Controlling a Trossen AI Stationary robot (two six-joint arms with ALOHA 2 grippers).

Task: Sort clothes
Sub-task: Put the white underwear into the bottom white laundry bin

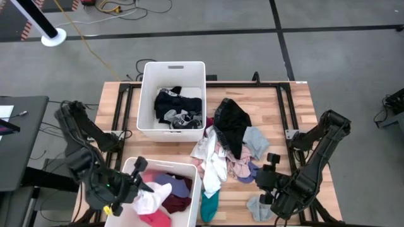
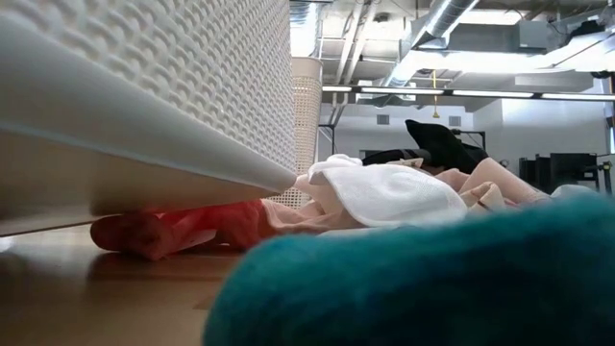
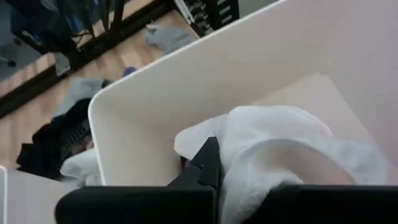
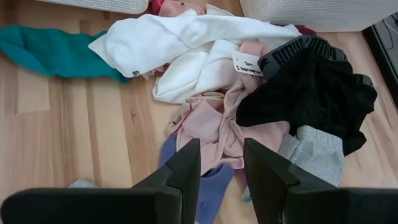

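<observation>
My left gripper [image 1: 139, 180] hovers over the near white bin [image 1: 189, 171] and is shut on a white garment [image 3: 280, 149]. That bin also holds pink, maroon and purple clothes [image 1: 173, 192]. The far white bin [image 1: 172, 69] holds black and white pieces [image 1: 177, 108]. A loose pile of clothes [image 1: 230, 142] lies on the table's middle: black, white, pink, grey and blue, with a teal piece [image 4: 50, 53] at its near end. My right gripper [image 4: 217, 162] hangs part open well above the pile's near right edge, over a pink garment [image 4: 214, 127], touching nothing. My left gripper has the white garment bunched between its two fingers [image 3: 208, 162]; the cloth [image 3: 249, 143] billows over the second finger and hides it. The fingers slant down from the table's left. The garment hangs inside the near bin; I cannot tell whether its lower end [image 1: 150, 203] rests on the clothes there.
A grey sock [image 1: 259, 207] lies by the table's near edge under the right arm. Bare wood [image 1: 287, 120] shows right of the pile. In the low view the near bin's wall [image 2: 144, 86] and the teal piece [image 2: 432, 288] fill the foreground.
</observation>
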